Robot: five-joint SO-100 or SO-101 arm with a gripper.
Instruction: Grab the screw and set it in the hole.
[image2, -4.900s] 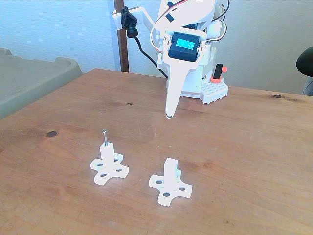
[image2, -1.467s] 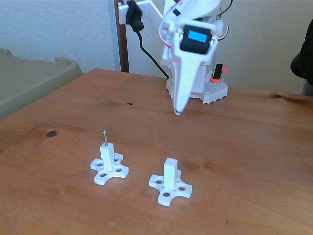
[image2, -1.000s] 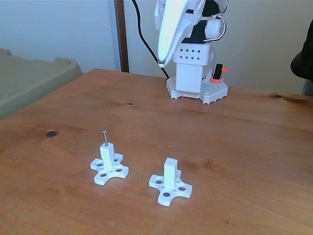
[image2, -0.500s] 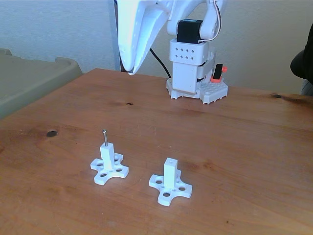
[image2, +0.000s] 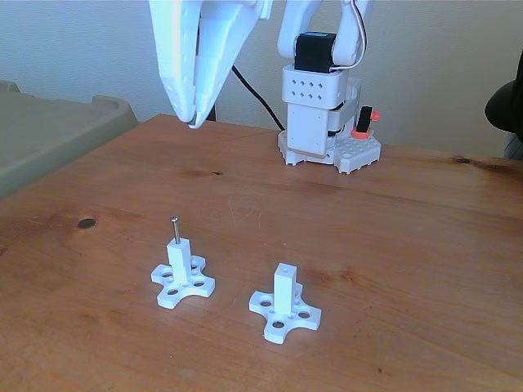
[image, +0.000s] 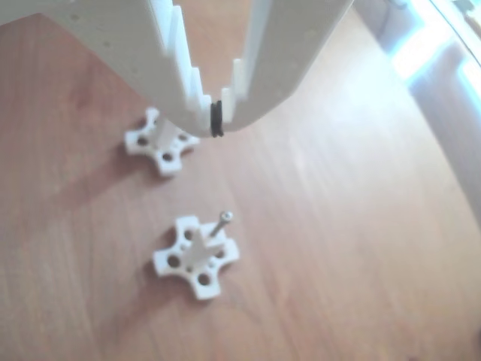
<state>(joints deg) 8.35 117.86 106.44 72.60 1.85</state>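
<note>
The thin silver screw (image2: 175,229) stands upright in the tip of the left white post (image2: 181,276) in the fixed view. The right white post (image2: 283,304) shows a small empty hole (image2: 284,267) in its tip. My gripper (image2: 194,122) hangs high above the table, behind and above the left post, its fingers closed together with nothing between them. In the other view the gripper (image: 217,120) points down, with a black ring at its tip. Below it are the screw (image: 222,223) and its post (image: 197,257). The second post (image: 159,143) is partly hidden behind a finger.
The arm's white base (image2: 329,147) stands at the back of the wooden table (image2: 409,245). A grey-green bin (image2: 49,131) sits beyond the table's left edge. A dark knot (image2: 86,222) marks the wood at left.
The gripper has swung from the middle over to the left and stays raised. The screw and both posts have not moved.
</note>
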